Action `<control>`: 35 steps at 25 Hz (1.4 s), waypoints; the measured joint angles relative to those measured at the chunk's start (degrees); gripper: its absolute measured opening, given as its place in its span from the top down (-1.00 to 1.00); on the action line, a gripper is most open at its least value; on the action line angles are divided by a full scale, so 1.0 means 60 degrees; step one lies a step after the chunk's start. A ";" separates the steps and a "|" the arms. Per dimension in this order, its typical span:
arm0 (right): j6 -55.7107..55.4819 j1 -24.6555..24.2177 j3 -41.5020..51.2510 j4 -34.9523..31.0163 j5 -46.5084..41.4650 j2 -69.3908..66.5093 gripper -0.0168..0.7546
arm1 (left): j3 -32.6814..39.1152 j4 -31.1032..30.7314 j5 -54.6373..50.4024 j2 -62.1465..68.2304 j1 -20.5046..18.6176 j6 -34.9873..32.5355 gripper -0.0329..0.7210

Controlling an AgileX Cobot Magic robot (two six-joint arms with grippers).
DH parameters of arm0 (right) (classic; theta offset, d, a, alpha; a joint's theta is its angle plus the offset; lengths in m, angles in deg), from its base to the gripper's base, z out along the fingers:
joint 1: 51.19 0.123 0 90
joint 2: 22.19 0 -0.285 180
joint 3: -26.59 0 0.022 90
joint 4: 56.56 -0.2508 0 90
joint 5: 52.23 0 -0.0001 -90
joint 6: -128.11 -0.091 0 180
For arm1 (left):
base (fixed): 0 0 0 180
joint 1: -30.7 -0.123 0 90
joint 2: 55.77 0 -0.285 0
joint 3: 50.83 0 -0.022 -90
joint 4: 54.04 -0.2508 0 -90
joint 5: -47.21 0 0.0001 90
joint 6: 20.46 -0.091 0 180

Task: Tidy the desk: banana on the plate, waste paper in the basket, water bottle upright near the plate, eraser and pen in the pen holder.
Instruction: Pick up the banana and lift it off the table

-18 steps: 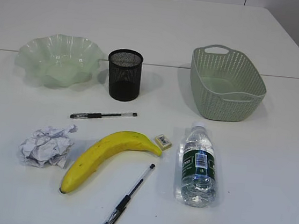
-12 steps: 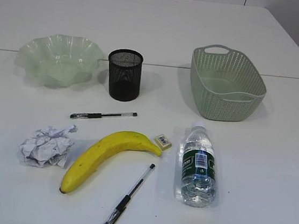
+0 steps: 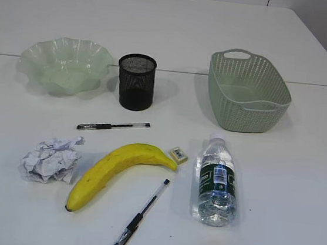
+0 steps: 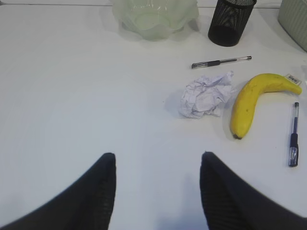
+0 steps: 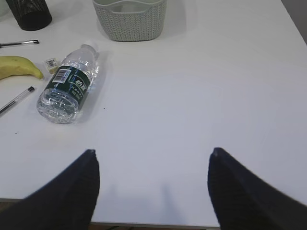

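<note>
Crumpled white waste paper (image 3: 50, 161) lies at the left of the desk, light and springy; it should crush easily, so a pinch across its middle looks safest. Next comes the banana (image 3: 115, 171), soft-skinned and curved, best taken gently around its thick midsection, with one pen (image 3: 113, 126) above it and another pen (image 3: 140, 215) below its right end; both are thin, stiff and likely to roll. Touching the banana's tip is the small eraser (image 3: 178, 154), then the water bottle (image 3: 216, 182) on its side, smooth, partly filled and probably slippery. Behind stand the plate (image 3: 36, 55), pen holder (image 3: 136, 82) and basket (image 3: 276, 111). Only the wrist views show the tools: left gripper (image 4: 158, 165) hangs partly open and right gripper (image 5: 153, 160) spread wide, grasping nothing, over bare table; the exterior view shows neither arm.
</note>
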 joint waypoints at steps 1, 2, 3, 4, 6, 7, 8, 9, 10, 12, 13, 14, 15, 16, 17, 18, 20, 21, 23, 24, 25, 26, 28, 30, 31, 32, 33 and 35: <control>0.0000 0.0000 0.0000 0.0000 0.0021 0.0000 -0.40 | 0.0000 0.0000 0.0000 0.0000 0.0000 0.0000 -0.14; 0.0000 0.0000 0.0000 0.0000 0.0021 0.0000 -0.40 | 0.0000 0.0000 0.0000 0.0000 0.0000 0.0000 -0.13; 0.0000 0.0000 0.0000 0.0000 0.0021 0.0000 -0.39 | 0.0000 0.0000 0.0000 0.0000 0.0000 0.0000 -0.12; 0.0000 0.0000 0.0000 0.0000 0.0021 0.0000 -0.39 | 0.0000 0.0000 0.0000 0.0000 0.0000 0.0000 -0.11; 0.0000 0.0000 0.0000 0.0000 0.0021 0.0000 -0.39 | 0.0000 0.0000 0.0000 0.0000 0.0000 0.0000 -0.10; 0.0000 0.0000 0.0000 0.0000 0.0021 0.0000 -0.39 | 0.0000 0.0000 0.0000 0.0000 0.0000 0.0000 -0.09; 0.0000 0.0000 0.0000 0.0000 0.0021 0.0000 -0.39 | 0.0000 0.0000 0.0000 0.0000 0.0000 0.0000 -0.07; 0.0000 0.0000 0.0000 0.0000 0.0021 0.0000 -0.39 | 0.0000 0.0000 0.0000 0.0000 0.0000 0.0000 -0.06; 0.0000 0.0000 0.0000 0.0000 0.0021 0.0000 -0.39 | 0.0000 0.0000 0.0000 0.0000 0.0000 0.0000 -0.04; 0.0000 0.0000 0.0000 0.0000 0.0021 0.0000 -0.39 | 0.0000 0.0033 0.0000 0.0000 0.0000 0.0000 -0.01; 0.0000 0.0000 0.0000 0.0000 0.0021 0.0000 -0.39 | 0.0000 0.0128 0.0000 0.0000 0.0000 0.0000 0.00; 0.0000 0.0000 0.0000 0.0000 0.0021 0.0000 -0.39 | 0.0000 0.0219 0.0000 0.0000 0.0000 0.0000 0.00; 0.0000 0.0000 0.0000 0.0000 0.0021 0.0000 -0.39 | 0.0000 0.0299 0.0000 0.0000 0.0000 0.0000 0.00; 0.0000 0.0000 0.0000 0.0000 0.0021 0.0000 -0.39 | 0.0000 0.0340 0.0000 0.0000 0.0000 0.0000 0.01; 0.0000 0.0000 0.0000 0.0000 0.0021 0.0000 -0.39 | 0.0000 0.0363 0.0000 0.0000 0.0000 0.0000 0.01; 0.0000 0.0000 0.0000 0.0000 0.0021 0.0000 -0.39 | 0.0000 0.0384 0.0000 0.0000 0.0000 0.0000 0.01; 0.0000 0.0000 0.0000 0.0000 0.0021 0.0000 -0.39 | 0.0000 0.0426 0.0083 0.0000 0.0000 0.0000 0.00; 0.0000 0.0000 0.0000 0.0000 0.0021 0.0000 -0.39 | -0.0026 0.0443 0.0244 0.0000 0.0000 0.0000 -0.01; 0.0000 0.0000 0.0000 0.0000 0.0021 0.0000 -0.39 | -0.0134 0.0483 0.0880 0.0000 0.0000 0.0000 -0.11; 0.0000 0.0000 0.0000 0.0000 0.0021 0.0000 -0.39 | -0.0203 0.0483 0.1252 0.0000 0.0000 0.0000 -0.19; 0.0000 0.0000 0.0000 0.0000 0.0021 0.0000 -0.39 | -0.0252 0.0510 0.1706 0.0000 0.0000 0.0000 -0.28; 0.0000 0.0000 0.0000 0.0000 0.0021 0.0000 -0.39 | -0.0312 0.0526 0.2103 0.0000 0.0000 0.0000 -0.38; 0.0000 0.0000 0.0000 0.0000 0.0021 0.0000 -0.39 | -0.0494 0.0574 0.2500 0.0086 0.0000 0.0000 -0.51; 0.0000 0.0000 0.0000 0.0000 0.0021 0.0000 -0.39 | -0.0700 0.0665 0.2576 0.0252 0.0000 -0.0081 -0.56; 0.0000 0.0000 0.0000 0.0000 0.0021 0.0000 -0.39 | -0.0828 0.0738 0.2597 0.0435 0.0000 -0.0215 -0.57; 0.0000 0.0000 0.0000 0.0000 0.0021 0.0000 -0.39 | -0.0953 0.0835 0.2597 0.0673 0.0000 -0.0412 -0.58; 0.0000 0.0000 0.0000 0.0000 0.0021 0.0000 -0.39 | -0.1124 0.0940 0.2617 0.0942 0.0000 -0.0640 -0.58; 0.0000 0.0000 0.0000 0.0000 0.0021 0.0000 -0.39 | -0.1561 0.1137 0.2701 0.1453 0.0000 -0.1389 -0.58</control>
